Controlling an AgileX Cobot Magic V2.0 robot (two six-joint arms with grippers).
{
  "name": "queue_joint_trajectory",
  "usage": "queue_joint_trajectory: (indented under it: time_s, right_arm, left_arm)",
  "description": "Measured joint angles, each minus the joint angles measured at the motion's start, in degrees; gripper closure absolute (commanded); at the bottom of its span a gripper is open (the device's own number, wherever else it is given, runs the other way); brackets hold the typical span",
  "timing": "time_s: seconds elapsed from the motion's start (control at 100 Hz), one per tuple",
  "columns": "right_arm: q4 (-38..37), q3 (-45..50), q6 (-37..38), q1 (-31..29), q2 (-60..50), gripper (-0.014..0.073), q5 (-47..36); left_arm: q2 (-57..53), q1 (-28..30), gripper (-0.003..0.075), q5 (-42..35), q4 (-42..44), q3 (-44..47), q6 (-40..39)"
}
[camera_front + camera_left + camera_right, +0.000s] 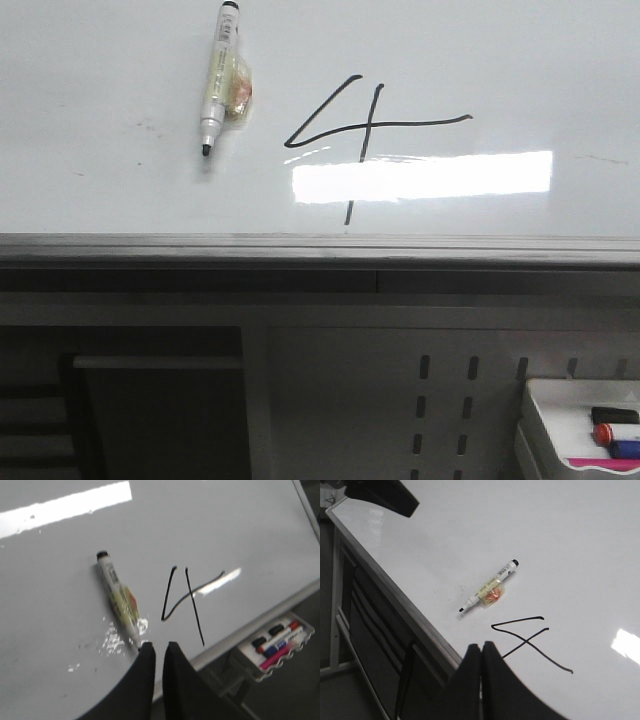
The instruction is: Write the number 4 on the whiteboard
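Both claws, the left (159, 652) slightly open and the right (481, 652) closed, hang empty above the whiteboard (100, 180), near the number 4 (365, 125).

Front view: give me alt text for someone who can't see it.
A black hand-drawn number 4 sits on the glossy whiteboard, its vertical stroke crossing a bright glare. An uncapped marker lies to its left; a tray of markers sits lower right.
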Motion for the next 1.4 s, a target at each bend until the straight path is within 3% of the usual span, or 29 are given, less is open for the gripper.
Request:
queue_joint_trajectory:
  time_s: [0.32, 0.53, 0.98, 1.15, 1.4]
  right_arm:
    - [1.58, 7.2, 0.0, 0.0, -12.04, 0.0658, -2.42]
    - [1.58, 7.2, 0.0, 0.0, -12.25, 0.0658, -2.79]
    - [1.66, 7.25, 0.0, 0.0, -12.25, 0.0658, -3.04]
    - [1.66, 7.25, 0.0, 0.0, -12.33, 0.0658, -3.04]
    - [1.66, 7.25, 0.0, 0.0, -12.33, 0.0658, -3.04]
  left_arm:
    - [-10.22, 0.0, 0.0741, 4.44, -0.43, 10.98, 0.0]
    - [-10.73, 0.0, 0.0741, 4.66, -5.39, 11.69, 0.0]
    - [-10.73, 0.0, 0.0741, 4.66, -6.05, 11.79, 0.0]
    - [-13.55, -0.65, 0.0741, 4.66, 1.67, 12.4, 0.0]
    - [-20.01, -0.41, 0.0741, 1.2, 5.43, 18.14, 0.0]
